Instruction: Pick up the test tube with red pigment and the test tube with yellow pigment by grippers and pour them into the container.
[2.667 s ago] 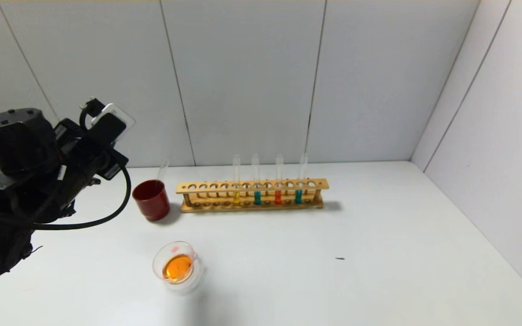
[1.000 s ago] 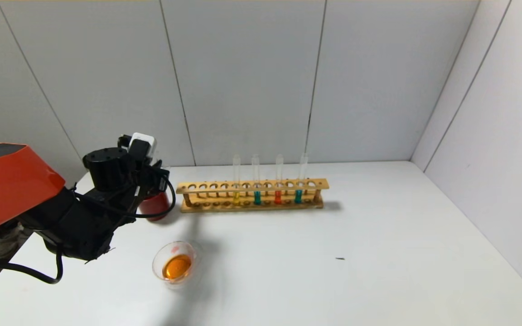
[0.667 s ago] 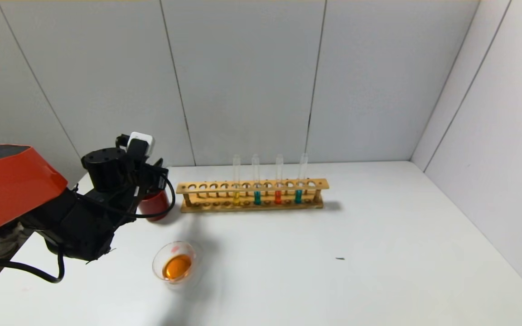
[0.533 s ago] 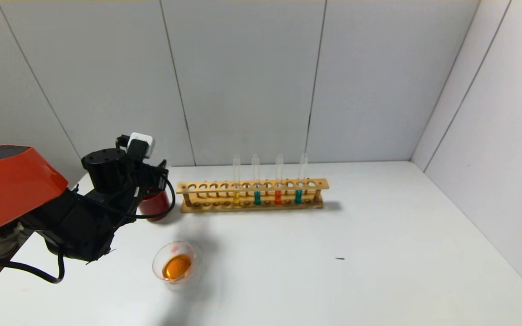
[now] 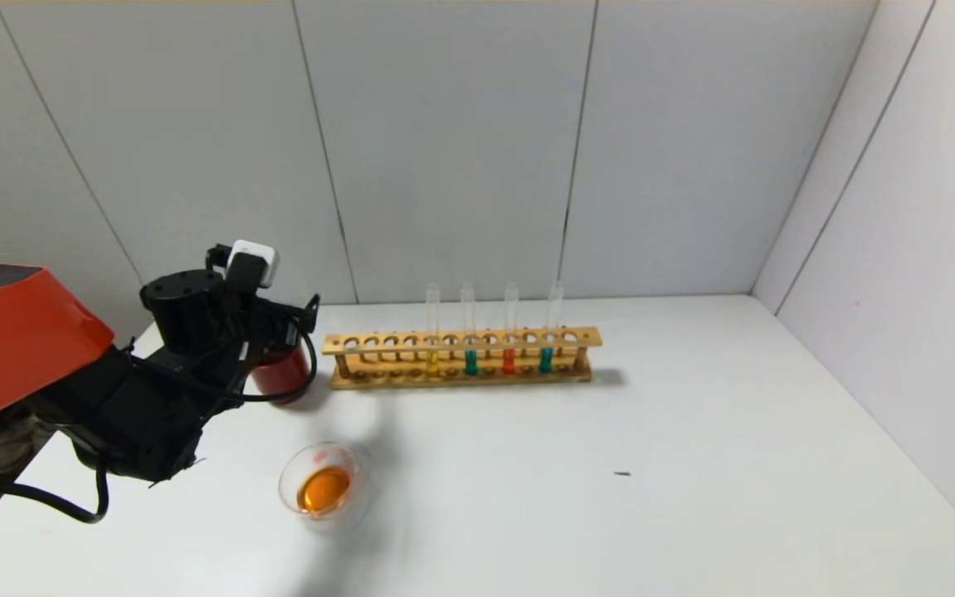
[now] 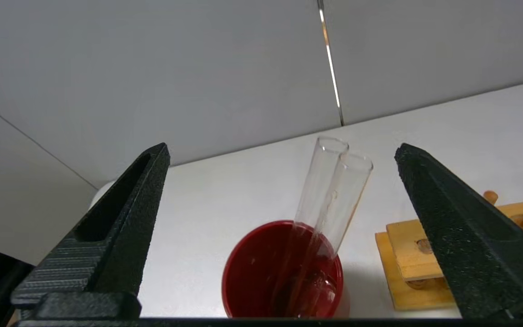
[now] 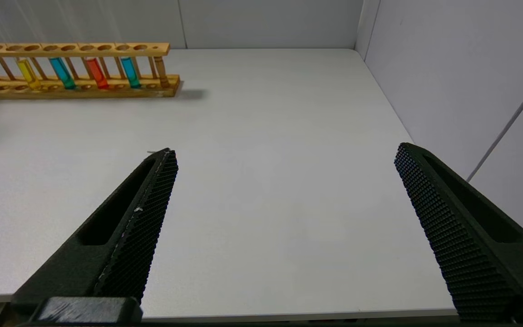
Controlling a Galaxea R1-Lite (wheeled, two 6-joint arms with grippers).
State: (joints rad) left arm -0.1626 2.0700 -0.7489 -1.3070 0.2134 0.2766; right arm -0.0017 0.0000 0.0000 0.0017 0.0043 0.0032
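Note:
The test tube with yellow pigment (image 5: 432, 362) and the test tube with red pigment (image 5: 508, 361) stand upright in the wooden rack (image 5: 461, 340), each with a teal tube to its right. Both also show in the right wrist view, yellow (image 7: 27, 72) and red (image 7: 97, 72). The container (image 5: 324, 487), a clear dish holding orange liquid, sits near the table's front left. My left gripper (image 5: 299, 319) is open and empty just above the dark red cup (image 6: 284, 268), its jaws wide on either side of two empty tubes (image 6: 334, 190) leaning in the cup. My right gripper (image 7: 284, 152) is open and empty, well above the table's near right edge.
The red cup (image 5: 278, 375) stands just left of the rack's left end (image 6: 416, 254). Grey wall panels close the back and the right side. A small dark speck (image 5: 622, 473) lies on the table at mid right.
The left arm has swung down from a raised pose to the red cup. Over the last second its gripper has opened. Rack, tubes and dish have not moved.

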